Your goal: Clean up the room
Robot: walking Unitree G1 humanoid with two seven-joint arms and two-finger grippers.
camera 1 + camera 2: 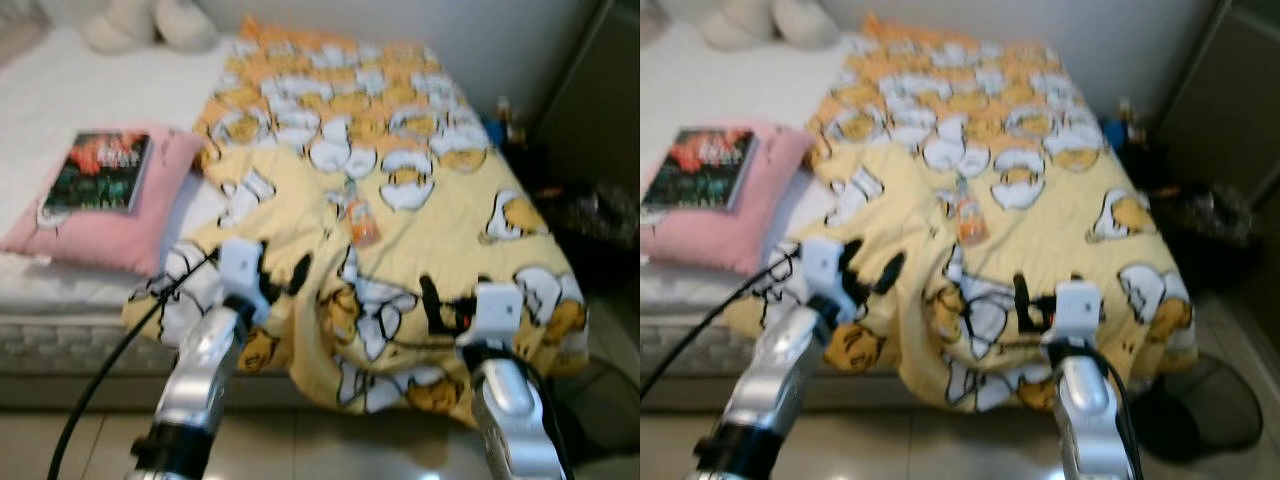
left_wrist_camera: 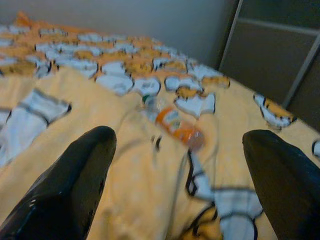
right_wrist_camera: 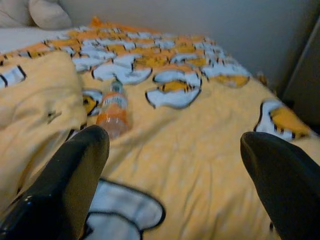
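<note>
The left gripper (image 1: pixel 275 277) is held low over the near edge of the bed (image 1: pixel 60 330), its two black fingers (image 2: pixel 75 175) spread well apart with nothing between them; the right gripper (image 1: pixel 445 305) is poised likewise over the near right part of the yellow blanket (image 1: pixel 440 215), its fingers (image 3: pixel 70 185) also wide apart and empty. Beyond both grippers, on a rumpled fold near the middle of the blanket, a small bottle (image 1: pixel 361 218) with an orange label is seen lying on its side, apart from either gripper; it is judged to be the thing to be cleared.

Several risks may be judged from here; the bottle is round and rests on soft, creased cloth, so a nudge from one finger could set it rolling down the fold or off the bed; a pinch closed too low could gather blanket along with the bottle and drag the cover askew; the views are blurred, so the reach could be misjudged. Further left, a book (image 1: pixel 100 172) is seen resting on a pink pillow (image 1: pixel 110 225), well clear of the reach.
</note>
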